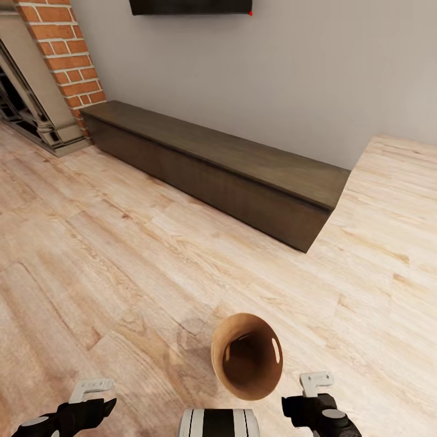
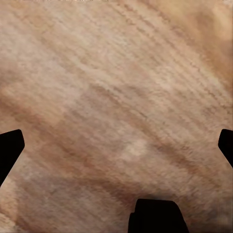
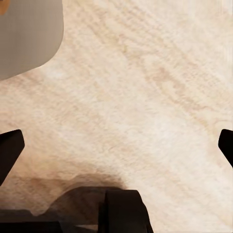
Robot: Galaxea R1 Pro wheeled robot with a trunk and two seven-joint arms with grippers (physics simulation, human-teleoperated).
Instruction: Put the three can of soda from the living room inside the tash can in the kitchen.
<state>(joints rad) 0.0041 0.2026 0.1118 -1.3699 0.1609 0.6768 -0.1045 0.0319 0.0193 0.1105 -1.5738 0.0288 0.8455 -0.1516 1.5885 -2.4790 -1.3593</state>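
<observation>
The tash can [image 1: 226,355], a small brown wooden bucket, is low in the head view, just ahead of my trunk [image 1: 218,423]. Its mouth is turned up toward the camera, with the oval hand-hole on its right wall and a dark, bare inside. My left gripper [image 1: 91,389] is off to its left and my right gripper [image 1: 317,383] off to its right, and neither touches it. Both wrist views look down at plank floor, and the left gripper [image 2: 116,145] and right gripper [image 3: 116,145] are open and hold nothing. The cans of soda are out of view.
A long dark bench [image 1: 218,167] runs along the grey wall ahead. A red-brick fireplace [image 1: 57,54] stands at the far left and a wall TV [image 1: 189,6] hangs above. Pale plank floor [image 1: 121,255] lies between me and the bench. A pale grey rounded shape [image 3: 24,34] is in the right wrist view.
</observation>
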